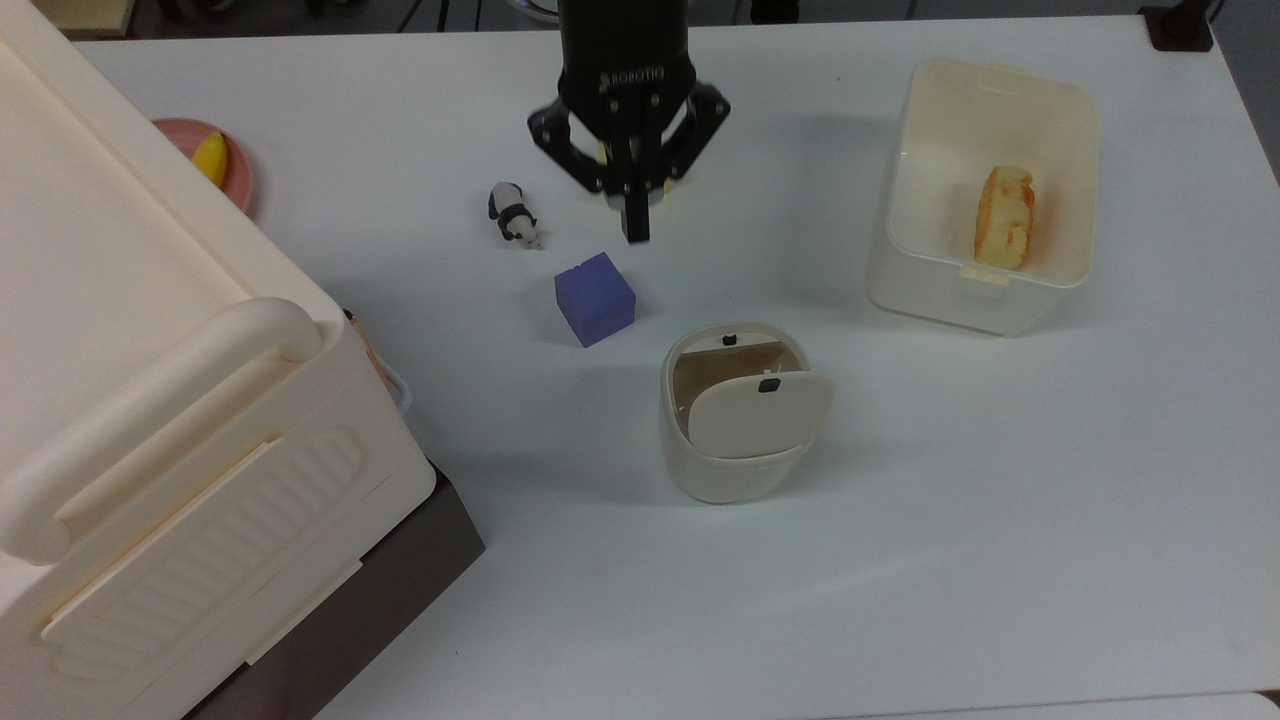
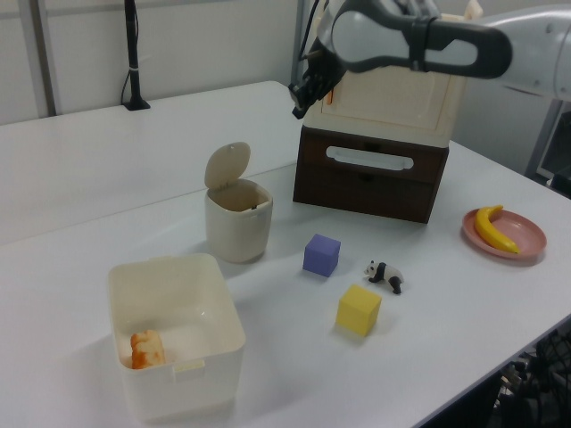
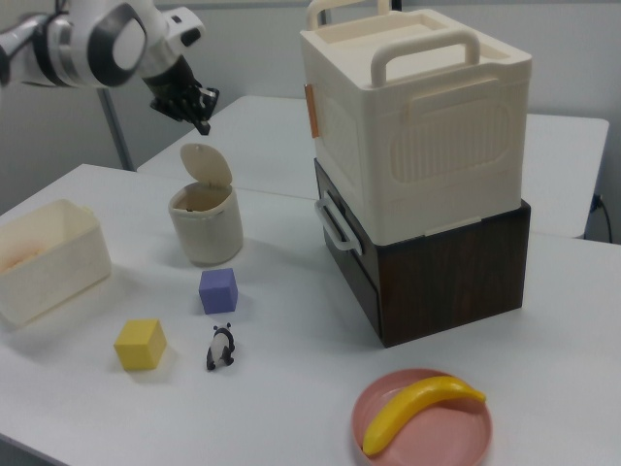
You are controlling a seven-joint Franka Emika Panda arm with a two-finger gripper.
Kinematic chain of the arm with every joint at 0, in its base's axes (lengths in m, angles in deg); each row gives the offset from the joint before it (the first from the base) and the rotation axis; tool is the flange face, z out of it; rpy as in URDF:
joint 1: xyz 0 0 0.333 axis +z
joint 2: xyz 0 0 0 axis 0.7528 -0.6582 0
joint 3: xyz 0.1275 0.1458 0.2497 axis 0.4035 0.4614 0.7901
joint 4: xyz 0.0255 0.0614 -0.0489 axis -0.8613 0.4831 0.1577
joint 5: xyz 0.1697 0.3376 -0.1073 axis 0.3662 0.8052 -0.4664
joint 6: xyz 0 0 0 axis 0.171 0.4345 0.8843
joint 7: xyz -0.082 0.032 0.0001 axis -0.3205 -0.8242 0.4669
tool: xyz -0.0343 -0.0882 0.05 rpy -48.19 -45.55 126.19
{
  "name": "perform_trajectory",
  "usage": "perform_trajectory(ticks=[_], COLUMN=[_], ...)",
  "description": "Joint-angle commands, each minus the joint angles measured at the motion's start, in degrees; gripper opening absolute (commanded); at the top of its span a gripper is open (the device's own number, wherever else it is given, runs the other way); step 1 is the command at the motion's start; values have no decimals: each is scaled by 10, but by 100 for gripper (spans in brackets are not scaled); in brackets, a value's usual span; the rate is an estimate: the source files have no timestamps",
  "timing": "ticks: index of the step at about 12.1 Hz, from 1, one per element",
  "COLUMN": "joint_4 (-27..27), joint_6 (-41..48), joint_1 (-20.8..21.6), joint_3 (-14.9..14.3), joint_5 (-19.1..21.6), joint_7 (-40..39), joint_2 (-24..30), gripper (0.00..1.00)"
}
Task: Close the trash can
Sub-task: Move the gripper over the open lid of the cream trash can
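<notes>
The trash can (image 1: pixel 735 470) is a small cream bin in mid-table, and its beige lid (image 1: pixel 760 412) with a black button stands raised on its hinge, leaving the mouth open. It also shows as the trash can (image 2: pixel 237 223) in the left view and the trash can (image 3: pixel 206 231) in the right view. My gripper (image 1: pixel 636 235) hangs shut and holds nothing, high over the table beyond the bin in the top view. In the left view my gripper (image 2: pixel 297 111) is above and right of the lid. In the right view my gripper (image 3: pixel 204 126) hovers just above the lid (image 3: pixel 207 165).
A purple cube (image 1: pixel 594 298) and a toy panda (image 1: pixel 513 213) lie close to the bin. A yellow cube (image 2: pixel 359 309) sits under my arm. A cream tub (image 1: pixel 985 70) holds bread. A big handled cream box (image 1: pixel 150 400) on a brown drawer and a banana plate (image 1: pixel 240 180) stand at the top view's left.
</notes>
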Motion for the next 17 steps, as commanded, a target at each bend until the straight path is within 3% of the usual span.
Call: perform_trajectory(ticks=[1,3,7,17], joint_4=[-39,-96,-143,-147], joint_6=[-81,-92,-97,-133], joint_1=[5,20,49,68], joint_3=[4,7,7,7], joint_5=[3,1,-3,-7], joint_7=[-47,-47,-52,-69], joint_2=[-76,-121,-153,-181], gripper=[0,0,0,0])
